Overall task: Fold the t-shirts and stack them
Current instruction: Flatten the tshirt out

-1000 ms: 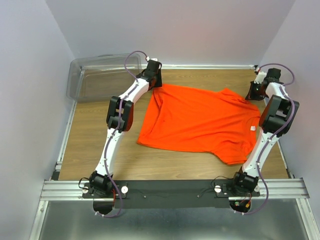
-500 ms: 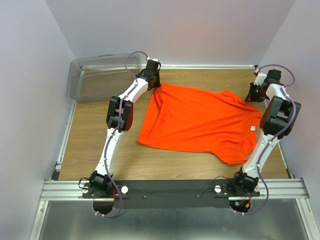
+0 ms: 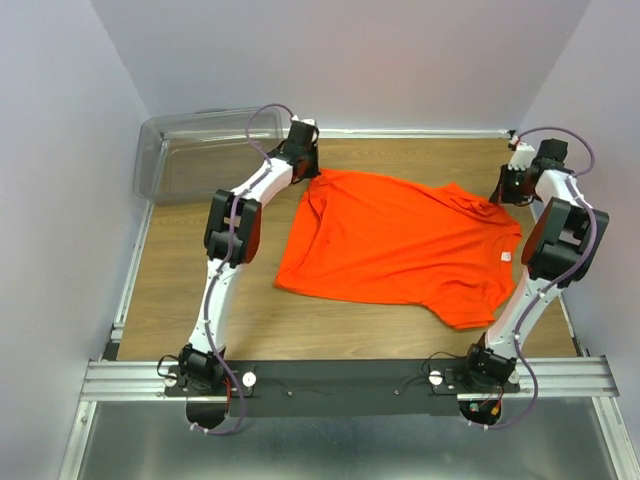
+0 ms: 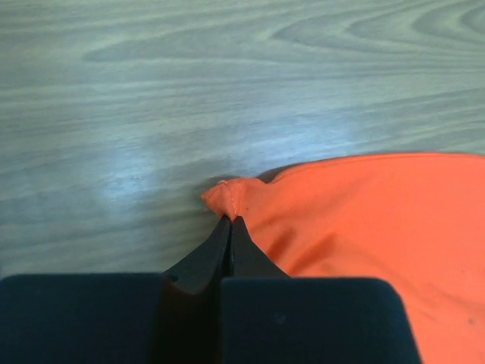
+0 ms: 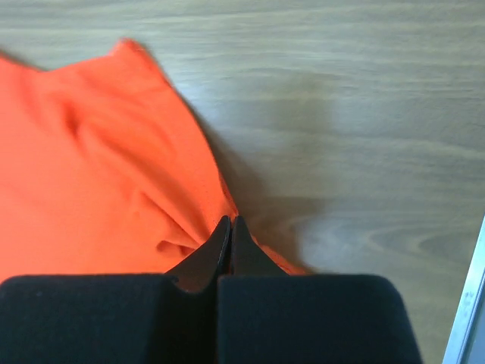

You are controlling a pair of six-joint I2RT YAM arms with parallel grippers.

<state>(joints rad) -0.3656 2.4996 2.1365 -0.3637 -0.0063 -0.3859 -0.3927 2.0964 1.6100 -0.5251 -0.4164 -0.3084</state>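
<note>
**Top external: both claws pinched on the t-shirt's far corners**

You've got one orange t-shirt spread on the wooden table, a bit right of centre. It lies sideways, with the hem toward the left arm and the neck end toward the right arm. The small white neck tag shows near its right edge. One sleeve points to the far side and the other to the near side.

The left gripper sits at the far-left hem corner. In your left wrist view the fingers are pressed together with a small pucker of orange fabric nipped at the tips. There is bare wood beyond it. You can't tell from here whether that corner is off the table.

The right gripper sits at the far-right edge, by the far sleeve. In the right wrist view its fingers are also pressed together on the shirt's edge, with the cloth bunched into creases right at the tips and wood to the right.

A clear plastic bin stands at the far-left corner, beside the left arm and apart from the shirt.
</note>
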